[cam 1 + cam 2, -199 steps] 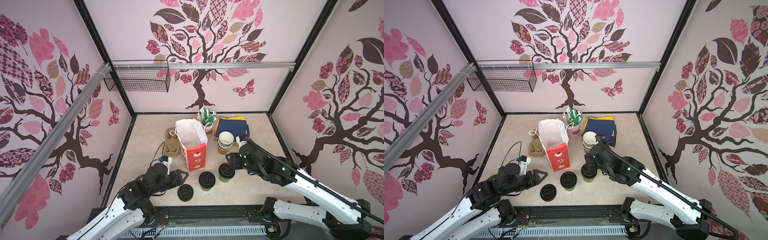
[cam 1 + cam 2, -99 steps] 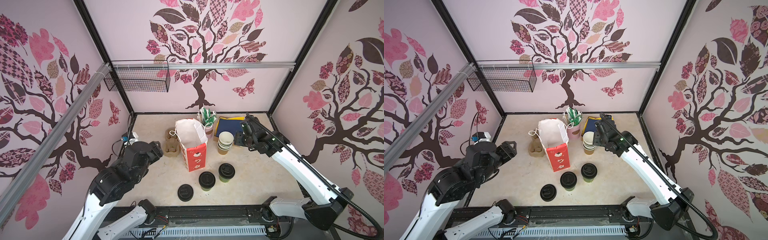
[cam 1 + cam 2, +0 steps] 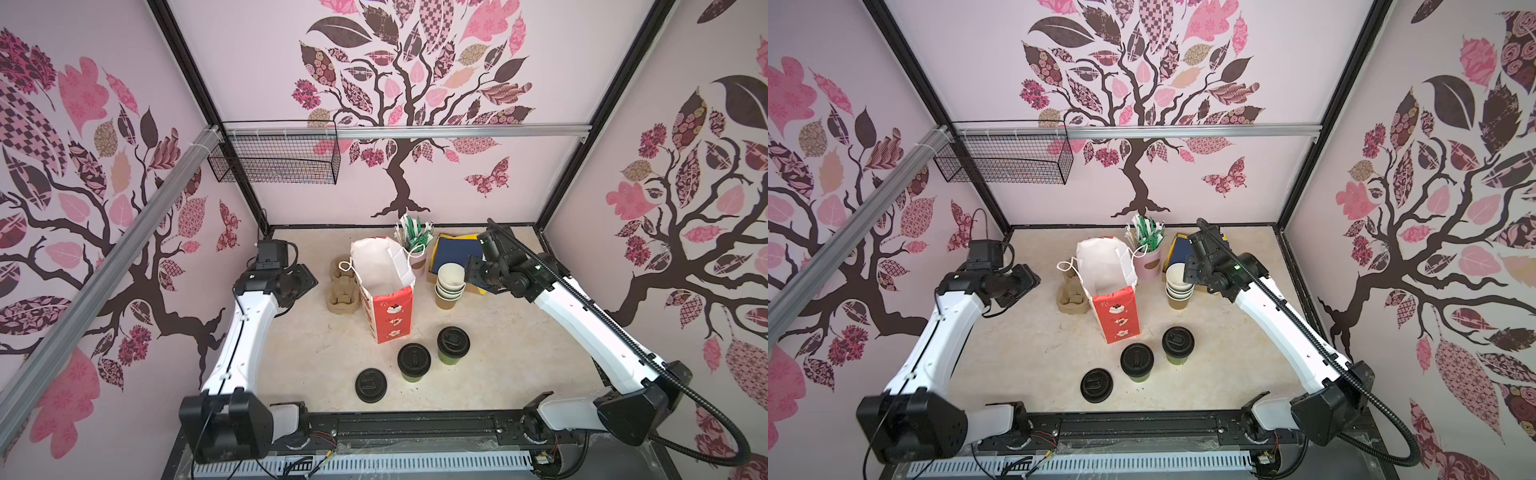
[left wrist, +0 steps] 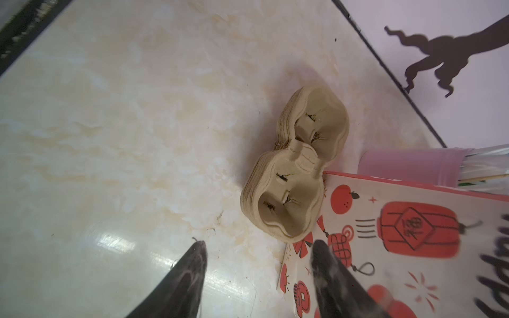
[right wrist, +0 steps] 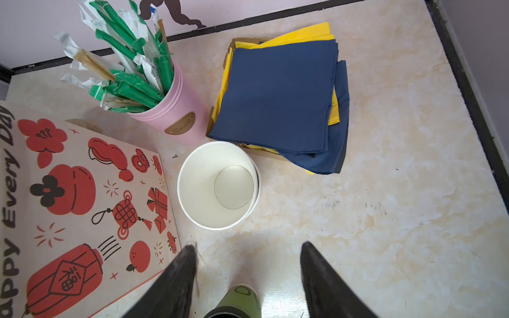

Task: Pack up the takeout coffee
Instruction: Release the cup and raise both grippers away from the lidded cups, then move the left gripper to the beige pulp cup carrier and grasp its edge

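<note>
Two takeout coffee cups with black lids stand upright side by side in both top views, one (image 3: 414,360) to the left of the other (image 3: 453,343), in front of the red-and-white paper bag (image 3: 386,286). The right wrist view catches one lidded green cup (image 5: 239,300) at its edge. My left gripper (image 4: 259,243) is open and empty, raised beside the beige cup carrier (image 4: 294,170) and the bag's side (image 4: 413,247). My right gripper (image 5: 248,245) is open and empty, raised over bare table near a stack of empty white cups (image 5: 217,184). In a top view both grippers, left (image 3: 1027,278) and right (image 3: 1190,270), are far from the coffee cups.
A loose black lid (image 3: 370,385) lies on the table at the front left of the cups. Behind the bag stand a pink cup of wrapped stirrers (image 5: 170,115) and a pile of blue and yellow napkins (image 5: 278,93). A wire basket (image 3: 274,158) hangs on the back wall.
Both arms have moved from the front, beside the lidded cups, and swung back: the left to the carrier, the right to the stack of empty cups. The cups have not moved.
</note>
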Action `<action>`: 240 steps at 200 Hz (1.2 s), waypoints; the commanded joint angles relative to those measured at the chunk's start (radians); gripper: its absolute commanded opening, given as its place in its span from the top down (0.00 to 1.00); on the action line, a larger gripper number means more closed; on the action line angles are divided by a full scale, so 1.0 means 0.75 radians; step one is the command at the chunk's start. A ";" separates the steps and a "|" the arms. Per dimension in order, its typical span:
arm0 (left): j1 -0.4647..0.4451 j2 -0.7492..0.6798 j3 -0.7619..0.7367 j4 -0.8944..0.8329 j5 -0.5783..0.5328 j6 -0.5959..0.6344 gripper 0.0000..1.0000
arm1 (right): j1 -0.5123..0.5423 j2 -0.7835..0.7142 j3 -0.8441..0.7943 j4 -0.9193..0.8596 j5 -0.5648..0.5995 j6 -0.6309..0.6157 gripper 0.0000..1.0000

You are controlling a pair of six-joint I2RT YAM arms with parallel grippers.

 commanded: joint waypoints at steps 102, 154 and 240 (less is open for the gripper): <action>0.012 0.613 0.234 0.024 0.292 0.548 0.43 | -0.067 0.042 0.049 -0.012 -0.049 0.009 0.35; 0.002 0.705 0.311 -0.002 0.255 0.571 0.58 | -0.066 0.028 0.021 0.004 -0.071 0.048 0.35; 0.023 0.517 0.131 -0.020 0.008 0.481 0.73 | -0.067 0.021 0.005 0.011 -0.101 0.054 0.34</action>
